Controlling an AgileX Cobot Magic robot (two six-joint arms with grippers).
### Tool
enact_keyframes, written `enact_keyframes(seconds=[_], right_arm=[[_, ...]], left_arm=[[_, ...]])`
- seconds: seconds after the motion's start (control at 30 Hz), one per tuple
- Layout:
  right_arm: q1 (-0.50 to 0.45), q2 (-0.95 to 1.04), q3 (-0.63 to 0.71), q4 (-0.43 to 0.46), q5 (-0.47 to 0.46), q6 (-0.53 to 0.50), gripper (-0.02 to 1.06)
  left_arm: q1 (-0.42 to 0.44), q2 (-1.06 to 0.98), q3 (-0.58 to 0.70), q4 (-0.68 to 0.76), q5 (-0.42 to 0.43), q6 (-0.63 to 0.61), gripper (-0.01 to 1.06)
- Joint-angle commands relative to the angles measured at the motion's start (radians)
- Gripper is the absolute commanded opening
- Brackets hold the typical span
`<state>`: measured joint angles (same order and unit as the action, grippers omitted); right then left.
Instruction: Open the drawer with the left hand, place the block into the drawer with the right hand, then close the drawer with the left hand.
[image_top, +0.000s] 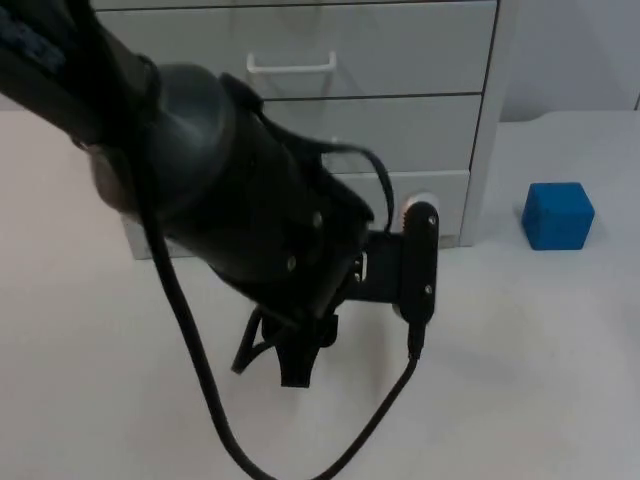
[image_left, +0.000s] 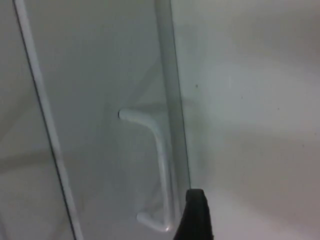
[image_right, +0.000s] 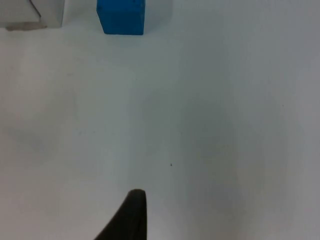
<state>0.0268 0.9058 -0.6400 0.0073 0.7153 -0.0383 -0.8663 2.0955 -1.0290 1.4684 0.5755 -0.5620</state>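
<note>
L gripper (image_top: 285, 350) is nearest the cam, hanging low over the white table (image_top: 90, 400), fingers aimed down and toward the drawer unit (image_top: 400, 60) at roughly 12 o'clock from it. Can't tell how far my jaws are open; arm body blocks them from above and the L wrist cam only catches one fingertip (image_left: 196, 215). Nothing in hand as far as I can judge. In the L wrist view the bottom drawer handle (image_left: 157, 165) sits just past that fingertip, close but I read it as not yet touching. Handle's a thin white bar, long axis parallel to the drawer front, both ends bent back into the face. So the next move, imo: ease fwd, straddle the bar across its long axis, then pull straight back away from the front. Drawers look shut, so step 1 not done. R gripper (image_right: 131, 215) waits; its wrist cam shows one fingertip over bare table, opening unknown, holding nothing I can see. Blue block (image_top: 558, 214) sits on the table beside the unit's R side, at abt 2 o'clock from my L gripper, well apart; R arm is the nearer one for it. Block is a cube, no real long axis, faces roughly square to the unit. Farther back, the upper drawer handle (image_top: 290, 66) is untouched.
</note>
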Motion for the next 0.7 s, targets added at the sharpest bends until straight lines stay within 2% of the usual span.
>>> enact_keyframes(seconds=[0.0, 0.13, 0.3, 0.43, 0.53, 0.67], right_arm=[[-0.005, 0.001, -0.008, 0.0, -0.014, 0.001, 1.05], [-0.005, 0.001, -0.008, 0.0, -0.014, 0.001, 1.05], [-0.005, 0.001, -0.008, 0.002, -0.017, 0.001, 1.05], [-0.005, 0.001, -0.008, 0.002, -0.023, 0.001, 1.05], [-0.005, 0.001, -0.008, 0.002, -0.023, 0.001, 1.05], [-0.005, 0.001, -0.008, 0.002, -0.025, 0.001, 1.05]], left_arm=[[0.003, 0.029, -0.005, 0.098, -0.006, -0.104, 0.64], [0.02, 0.063, -0.005, 0.167, 0.006, -0.196, 0.63], [0.02, 0.068, -0.005, 0.258, 0.088, -0.287, 0.63], [0.023, 0.068, -0.005, 0.276, 0.068, -0.316, 0.63], [0.065, 0.068, -0.024, 0.276, 0.012, -0.334, 0.62], [0.101, 0.068, -0.048, 0.276, 0.008, -0.341, 0.58]])
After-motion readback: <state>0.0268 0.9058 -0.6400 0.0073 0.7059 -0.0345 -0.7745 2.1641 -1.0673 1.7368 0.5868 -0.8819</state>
